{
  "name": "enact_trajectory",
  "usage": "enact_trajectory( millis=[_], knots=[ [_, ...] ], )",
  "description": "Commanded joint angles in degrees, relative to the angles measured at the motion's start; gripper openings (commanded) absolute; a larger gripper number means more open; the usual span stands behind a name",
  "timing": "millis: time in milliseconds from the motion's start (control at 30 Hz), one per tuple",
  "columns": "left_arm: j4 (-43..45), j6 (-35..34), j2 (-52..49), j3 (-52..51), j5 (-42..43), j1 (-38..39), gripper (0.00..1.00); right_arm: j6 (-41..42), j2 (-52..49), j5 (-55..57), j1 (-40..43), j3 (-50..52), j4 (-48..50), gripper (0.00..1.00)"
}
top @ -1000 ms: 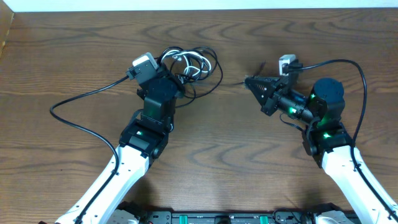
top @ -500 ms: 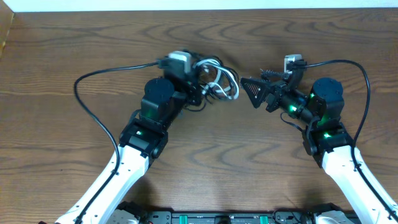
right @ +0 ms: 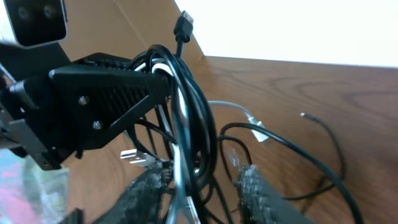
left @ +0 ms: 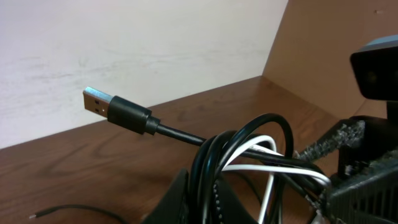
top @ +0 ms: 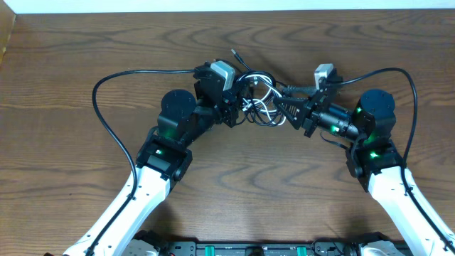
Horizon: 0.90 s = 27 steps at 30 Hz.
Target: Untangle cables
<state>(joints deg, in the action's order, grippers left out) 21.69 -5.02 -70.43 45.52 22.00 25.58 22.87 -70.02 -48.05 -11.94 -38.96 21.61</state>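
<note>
The cables [top: 257, 99] are a tangled bundle of black loops with one white cord, held up between the two arms at mid-table. My left gripper [top: 233, 108] is shut on the black loops [left: 208, 168]. A black USB plug [left: 99, 102] sticks out to the left and the white cord [left: 273, 165] crosses the loops. My right gripper [top: 286, 109] meets the bundle from the right. In the right wrist view its jaws straddle the loops [right: 189, 124]: the strands lie against the left finger [right: 146, 193], with a gap to the right finger [right: 255, 193].
A silver USB plug [right: 134, 155] hangs by the right gripper's left finger. A loose thin black cable [right: 323, 134] trails over the wooden table [top: 85, 64]. The left arm's thick wire [top: 106, 121] arcs out to the left, and the right arm's wire [top: 405, 78] loops at the right.
My left gripper has carried the bundle rightward to mid-table. My right gripper spread wide, stayed nearly in place, and its jaws have narrowed around the loops.
</note>
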Motion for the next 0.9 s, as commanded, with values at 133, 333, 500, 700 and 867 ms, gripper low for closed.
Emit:
enact_trajectory(
  millis=[133, 333, 500, 700, 867],
  knots=[
    [0.81, 0.85, 0.83, 0.85, -1.2, -0.11, 0.08, -2.16, 0.26, -2.03, 0.22, -0.79, 0.07, 0.01],
    [-2.29, -8.76, 0.83, 0.85, -21.31, -0.11, 0.08, -2.08, 0.26, -0.63, 0.24, -0.79, 0.04, 0.01],
    [-9.31, -22.84, 0.83, 0.85, -44.48, -0.15, 0.08, 1.55, 0.26, 4.55, 0.24, -0.79, -0.44, 0.01],
    [-13.66, -29.22, 0.83, 0.85, -48.39, -0.15, 0.08, 6.14, 0.26, 12.15, 0.24, -0.79, -3.32, 0.01],
    [-13.31, -28.04, 0.85, 0.85, -41.64, -0.15, 0.08, 8.59, 0.26, 15.34, 0.24, -0.79, -4.98, 0.13]
  ],
)
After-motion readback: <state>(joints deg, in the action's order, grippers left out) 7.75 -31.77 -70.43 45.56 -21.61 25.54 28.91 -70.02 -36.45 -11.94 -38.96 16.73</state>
